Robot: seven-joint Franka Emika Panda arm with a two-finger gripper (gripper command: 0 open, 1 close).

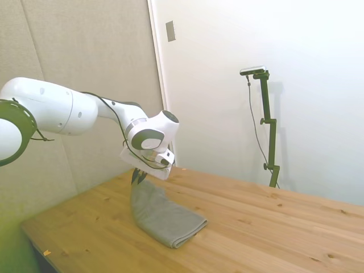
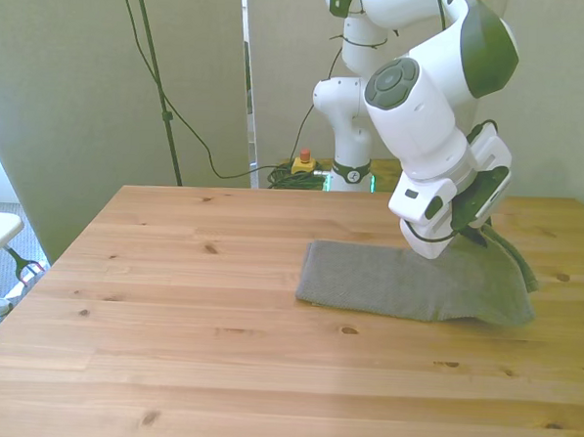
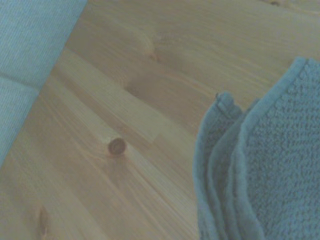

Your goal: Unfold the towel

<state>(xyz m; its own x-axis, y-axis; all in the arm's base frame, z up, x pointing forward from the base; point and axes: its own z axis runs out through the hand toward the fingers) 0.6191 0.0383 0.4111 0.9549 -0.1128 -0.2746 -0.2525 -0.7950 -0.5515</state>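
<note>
From the side, my claw (image 1: pixel 138 176) hangs just above the wooden table (image 1: pixel 273 227), its dark fingers pressed together on the lifted corner of the towel (image 1: pixel 165 217). The cloth rises steeply to my fingertips there and slopes down to lie flat on the boards toward the near edge of the table. To the picture's right of the towel the tabletop runs on bare for a long stretch; on the other side the table's corner is near. In the front view, my claw (image 2: pixel 489 232) sits low over the table (image 2: pixel 169 320), pinching the towel (image 2: pixel 406 283) at its raised end on the front view's right, close to the table's edge on that side. The rest of the cloth lies flat as a grey band stretching toward the front view's left, with wide open wood beyond it and in front of it. In the wrist view, the towel (image 3: pixel 265 170) shows close up, with several thick terry layers and stitched hems stacked edge to edge, hanging above the bare planks (image 3: pixel 125 100); a small round knot (image 3: pixel 117 146) marks the wood beside them.
</note>
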